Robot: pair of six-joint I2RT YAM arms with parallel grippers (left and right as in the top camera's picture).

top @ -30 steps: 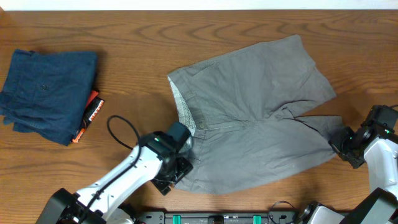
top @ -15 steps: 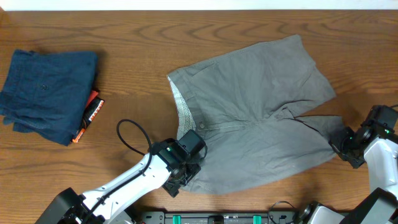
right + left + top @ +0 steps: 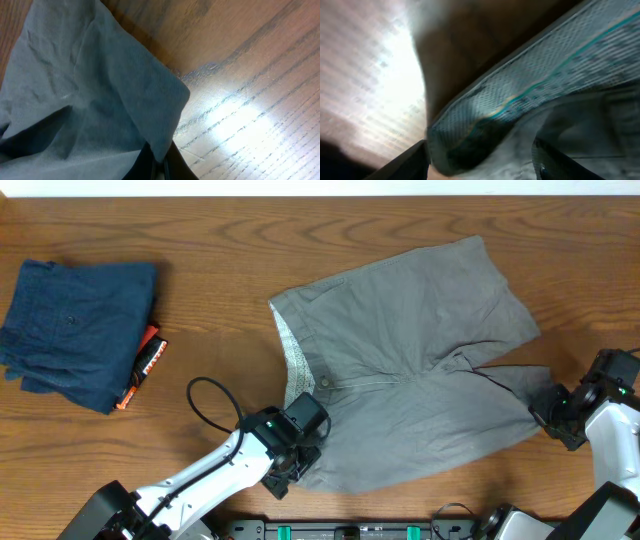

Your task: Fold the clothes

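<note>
The grey shorts [image 3: 420, 350] lie spread flat on the wooden table, waistband to the left with its pale patterned lining [image 3: 295, 355] showing. My left gripper [image 3: 305, 442] sits at the near corner of the waistband. In the left wrist view its dark fingers [image 3: 410, 162] stand wide apart, open, with the patterned waistband [image 3: 530, 95] bulging between them. My right gripper [image 3: 545, 412] is at the near leg's hem on the right. In the right wrist view it [image 3: 161, 167] is shut, pinching the corner of the grey fabric [image 3: 100, 90] just above the wood.
A folded dark navy garment [image 3: 75, 330] with red and black-orange packets beside it lies at the far left. A black cable loop [image 3: 205, 400] rises from the left arm. Bare wooden table [image 3: 200, 240] lies between the two garments.
My left gripper has slid right along the table until the waistband corner lies between its fingers. The right gripper and the shorts have stayed still.
</note>
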